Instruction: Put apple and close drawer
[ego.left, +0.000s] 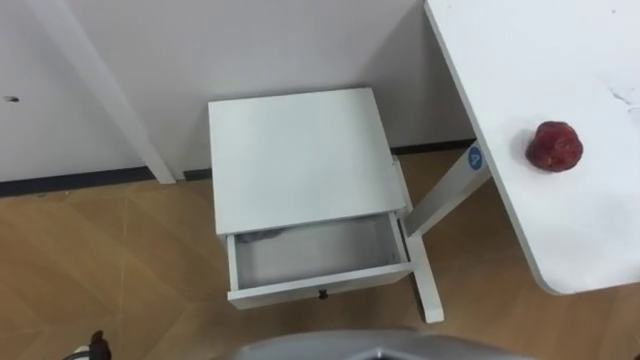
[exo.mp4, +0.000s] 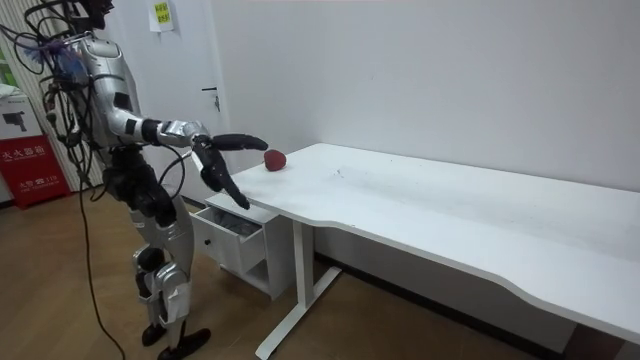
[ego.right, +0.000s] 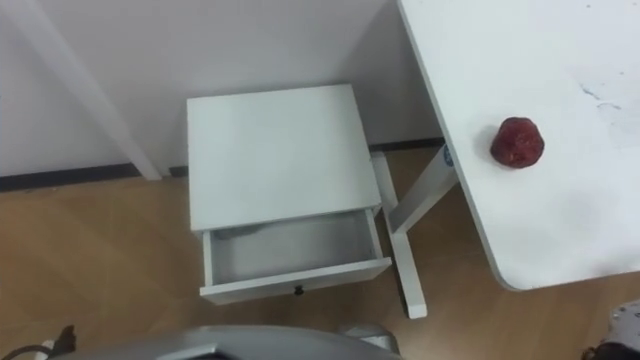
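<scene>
The robot stood on the brown wood-plank floor in front of a small white square-topped bedside cabinet that sat against the white wall. The end of a long white desk-like table lay to its right. The cabinet's 1 shallow white drawer was pulled out toward the robot, with a small dark knob at the middle of its front panel. The dark red, rounded apple lay on the tabletop near that end of the table, well apart from the drawer and touched by neither hand.

The table's white metal leg slanted down just beside the cabinet's right side and carried a small round blue sticker near its top.

In the room view the right arm reached forward from the chest. The right hand was stretched out level toward the apple, short of it, its dark fingers straight and empty. The left hand was low, to the left of the cabinet. A red box stood on the floor behind the robot, at the room view's left
</scene>
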